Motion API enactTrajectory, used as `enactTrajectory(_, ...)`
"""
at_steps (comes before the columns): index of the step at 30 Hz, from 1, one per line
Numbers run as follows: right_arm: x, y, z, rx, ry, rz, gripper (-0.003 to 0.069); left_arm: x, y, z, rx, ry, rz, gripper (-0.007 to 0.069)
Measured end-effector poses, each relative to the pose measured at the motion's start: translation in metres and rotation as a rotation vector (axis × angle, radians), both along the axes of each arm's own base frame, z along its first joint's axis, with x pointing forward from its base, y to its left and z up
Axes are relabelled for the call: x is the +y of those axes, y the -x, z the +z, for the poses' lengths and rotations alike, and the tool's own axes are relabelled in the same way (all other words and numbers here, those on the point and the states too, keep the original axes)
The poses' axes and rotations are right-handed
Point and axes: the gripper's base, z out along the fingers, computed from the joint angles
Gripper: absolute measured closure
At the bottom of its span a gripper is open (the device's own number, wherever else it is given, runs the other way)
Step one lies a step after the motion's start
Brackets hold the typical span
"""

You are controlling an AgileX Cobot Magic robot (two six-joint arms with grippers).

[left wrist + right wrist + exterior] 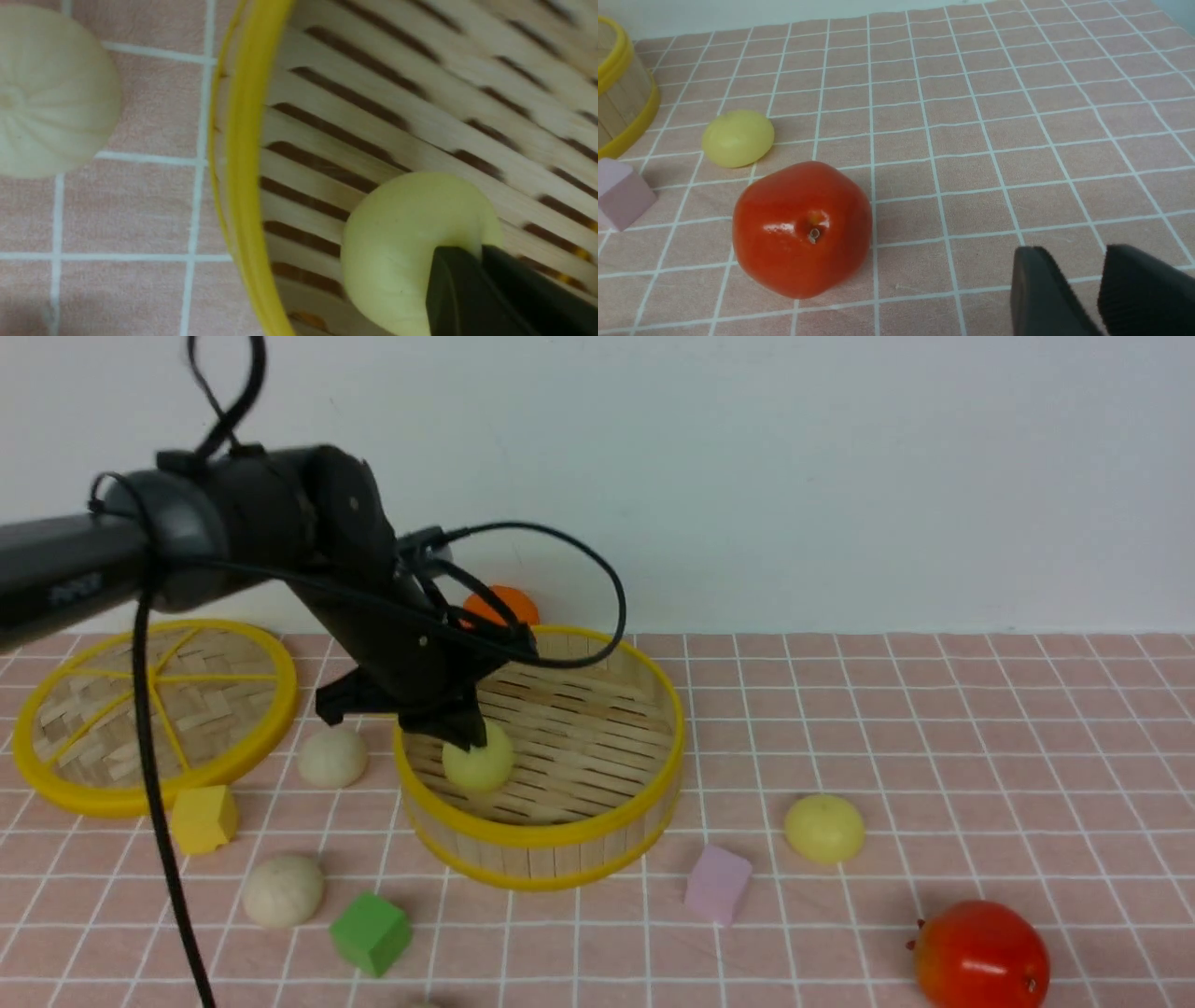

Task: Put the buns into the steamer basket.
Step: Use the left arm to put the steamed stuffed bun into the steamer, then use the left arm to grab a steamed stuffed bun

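The steamer basket point(541, 835) point(243, 140) stands left of centre on the pink checked cloth. Inside it, near its left wall, a pale yellow bun point(481, 763) point(402, 242) sits low over the slats, with my left gripper point(464, 735) point(481, 249) shut on its edge. Two off-white buns point(332, 756) point(283, 889) lie on the cloth left of the basket; the nearer one point(46, 93) shows in the left wrist view. Another pale yellow bun point(823, 828) point(738, 138) lies to the basket's right. My right gripper point(1073, 254) is open over bare cloth and holds nothing.
A woven lid point(154, 709) lies at far left. An orange ball point(501, 605) sits behind the basket. A red fruit point(980, 957) point(803, 228) is at front right. Yellow point(203, 819), green point(371, 933) and pink point(717, 884) point(621, 193) cubes are scattered around the basket.
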Motion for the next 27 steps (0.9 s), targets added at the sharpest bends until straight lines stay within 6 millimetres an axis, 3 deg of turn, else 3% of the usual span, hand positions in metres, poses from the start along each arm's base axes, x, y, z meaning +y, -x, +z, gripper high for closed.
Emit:
enactTrajectory(5, 0.0, 0.0, 0.0, 0.0, 0.0, 0.0, 0.0419, 0.001, 0.001, 0.004, -0.001, -0.003, 0.007, 0.0448)
enactTrajectory(6, 0.0, 0.0, 0.0, 0.0, 0.0, 0.0, 0.0419, 0.002, 0.003, 0.014, -0.002, -0.019, -0.007, 0.0384)
enactTrajectory(7, 0.0, 0.0, 0.0, 0.0, 0.0, 0.0, 0.0419, 0.003, 0.003, 0.016, -0.005, -0.021, -0.008, 0.0377)
enactTrajectory(8, 0.0, 0.0, 0.0, 0.0, 0.0, 0.0, 0.0419, 0.008, 0.01, 0.036, -0.013, -0.059, -0.03, 0.0324)
enactTrajectory(11, 0.0, 0.0, 0.0, 0.0, 0.0, 0.0, 0.0419, 0.015, 0.024, 0.065, -0.027, -0.104, -0.058, 0.0287)
enactTrajectory(12, 0.0, 0.0, 0.0, 0.0, 0.0, 0.0, 0.0419, 0.022, 0.045, 0.091, -0.013, -0.136, -0.085, 0.0274)
enactTrajectory(13, 0.0, 0.0, 0.0, 0.0, 0.0, 0.0, 0.0419, 0.022, 0.048, 0.094, -0.012, -0.138, -0.087, 0.0274)
enactTrajectory(14, 0.0, 0.0, 0.0, 0.0, 0.0, 0.0, 0.0419, 0.023, 0.067, 0.108, 0.003, -0.154, -0.111, 0.0272)
enactTrajectory(16, 0.0, 0.0, 0.0, 0.0, 0.0, 0.0, 0.0419, 0.017, 0.097, 0.116, 0.009, -0.164, -0.157, 0.0272)
enactTrajectory(18, 0.0, 0.0, 0.0, 0.0, 0.0, 0.0, 0.0419, 0.008, 0.125, 0.11, 0.046, -0.178, -0.205, 0.0272)
enactTrajectory(20, 0.0, 0.0, 0.0, 0.0, 0.0, 0.0, 0.0419, -0.002, 0.156, 0.09, 0.086, -0.199, -0.254, 0.0272)
enactTrajectory(21, 0.0, 0.0, 0.0, 0.0, 0.0, 0.0, 0.0419, -0.003, 0.158, 0.088, 0.089, -0.199, -0.253, 0.0272)
enactTrajectory(22, 0.0, 0.0, 0.0, 0.0, 0.0, 0.0, 0.0419, -0.009, 0.173, 0.069, 0.091, -0.208, -0.259, 0.0272)
enactTrajectory(26, 0.0, 0.0, 0.0, 0.0, 0.0, 0.0, 0.0419, -0.012, 0.179, 0.04, 0.086, -0.215, -0.228, 0.0272)
enactTrajectory(27, 0.0, 0.0, 0.0, 0.0, 0.0, 0.0, 0.0419, -0.012, 0.177, 0.021, 0.095, -0.228, -0.214, 0.0272)
